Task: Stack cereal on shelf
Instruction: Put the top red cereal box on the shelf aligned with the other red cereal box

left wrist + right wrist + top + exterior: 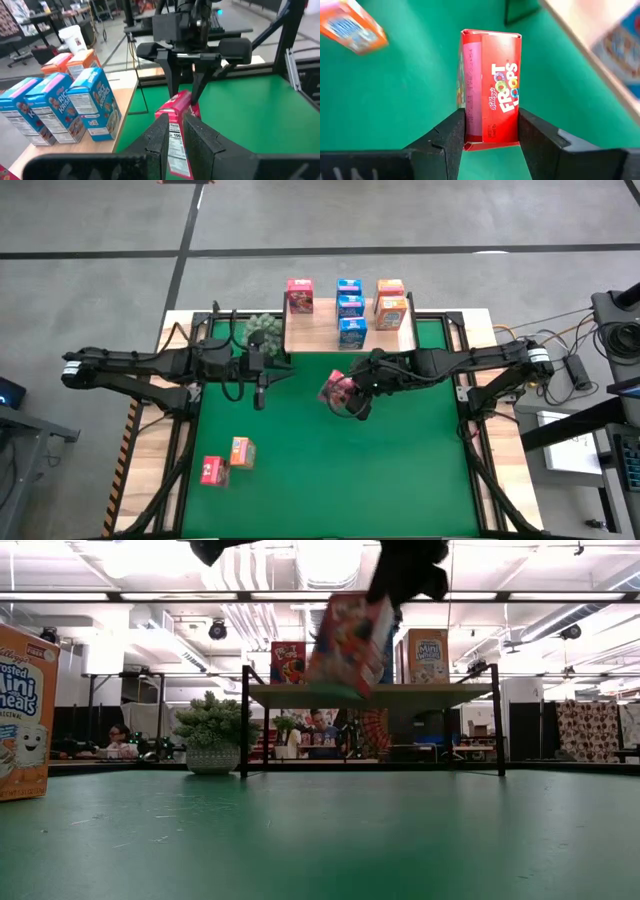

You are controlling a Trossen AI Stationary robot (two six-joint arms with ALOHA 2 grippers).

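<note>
Clamped between my right gripper (490, 131) fingers, a Froot Loops box (491, 90) hangs just before the shelf (320, 335); left gripper (260, 395) shut, empty.

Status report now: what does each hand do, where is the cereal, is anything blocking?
Right hand shut on Froot Loops box, lifted before shelf. Left hand shut, empty, waiting above the mat. Nothing blocking.

Light is bright and even, coming from long ceiling strips (330, 595) that glare white in the low view, and the arms cast only faint shadows on the green mat (400, 470). In the low view the red box (350, 645) is smeared with blur. In the right wrist view the orange box (352, 25) and shelf (585, 45) are soft.
</note>
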